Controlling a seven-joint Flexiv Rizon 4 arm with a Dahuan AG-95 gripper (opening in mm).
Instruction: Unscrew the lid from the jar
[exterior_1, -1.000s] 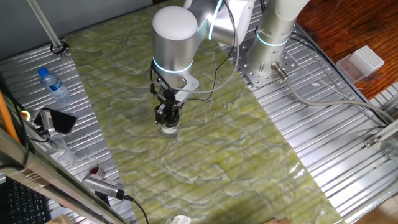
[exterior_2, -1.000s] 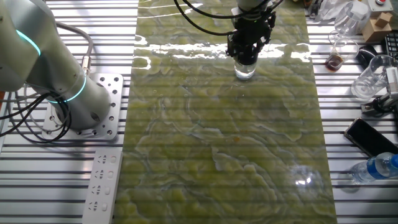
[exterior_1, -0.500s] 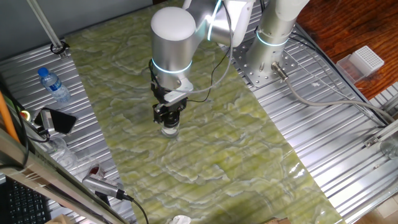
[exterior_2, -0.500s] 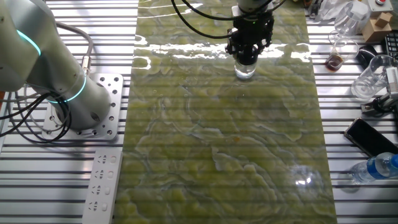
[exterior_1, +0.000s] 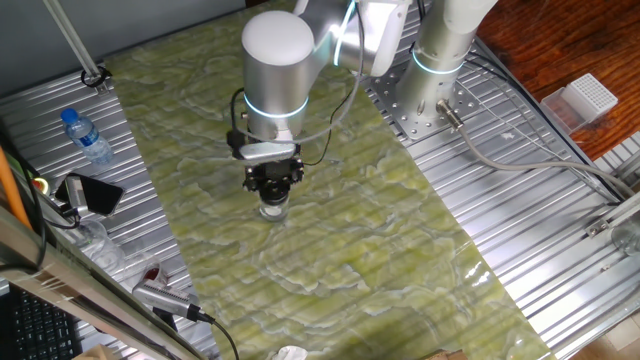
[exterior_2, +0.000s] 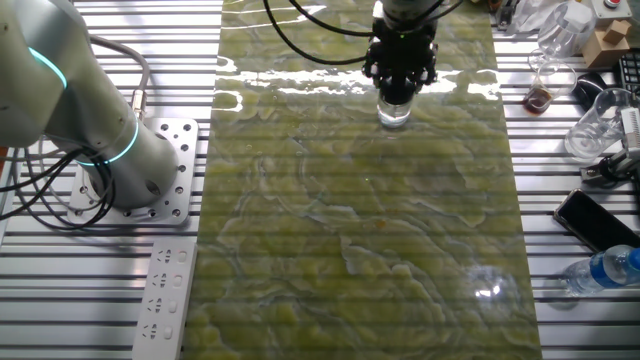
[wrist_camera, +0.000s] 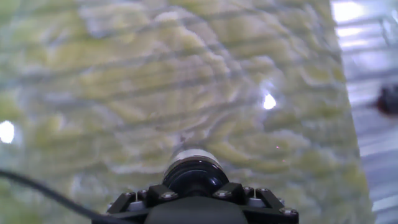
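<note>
The small clear glass jar (exterior_1: 272, 209) stands upright on the green marbled mat (exterior_1: 330, 240). It also shows in the other fixed view (exterior_2: 394, 114). Its glossy black lid (wrist_camera: 194, 177) sits between the fingers at the bottom of the hand view. My gripper (exterior_1: 273, 192) comes straight down onto the jar's top, shut on the lid. It also shows in the other fixed view (exterior_2: 397, 90). The lid shows below the fingers in both fixed views.
A plastic water bottle with blue cap (exterior_1: 86, 138) and a phone (exterior_1: 92, 195) lie at the left on the ribbed metal table. Glassware (exterior_2: 596, 128), the phone (exterior_2: 598, 220) and the bottle (exterior_2: 603, 270) lie right of the mat. The arm's base (exterior_2: 110, 150) stands at the left.
The wrist has turned about the vertical axis while staying on the jar's top. The jar stays in the same spot on the mat.
</note>
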